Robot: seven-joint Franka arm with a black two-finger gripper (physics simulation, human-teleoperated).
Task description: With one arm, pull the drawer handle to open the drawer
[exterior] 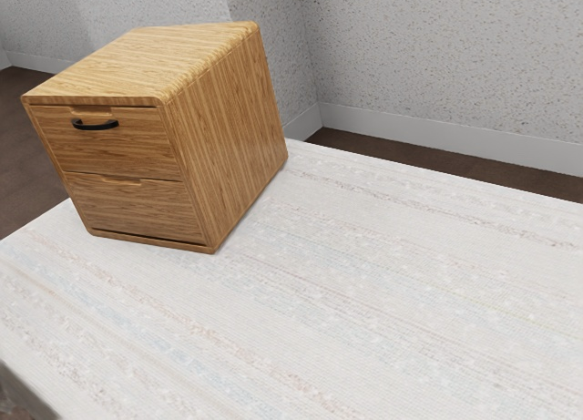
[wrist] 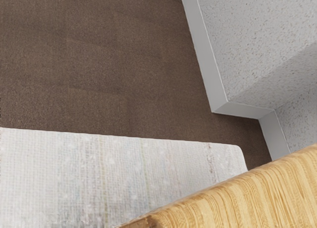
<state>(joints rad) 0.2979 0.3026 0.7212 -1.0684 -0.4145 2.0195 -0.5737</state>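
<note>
Top drawer (exterior: 109,145) of wooden cabinet (exterior: 223,119) fully shut, at table (exterior: 364,302) corner, exterior view's left. Black handle (exterior: 95,125) ungrasped. Remaining: approach, grasp, pull. Gripper state: cannot tell.

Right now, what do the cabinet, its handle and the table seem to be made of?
The cabinet looks like light wood, perhaps bamboo or a veneer: fine parallel grain stripes, matte finish. The handle is dark and smooth, probably black metal or plastic; the look leaves that open. The table seems to have a pale woven cloth or textured top: faint thread-like lines run across it.
</note>
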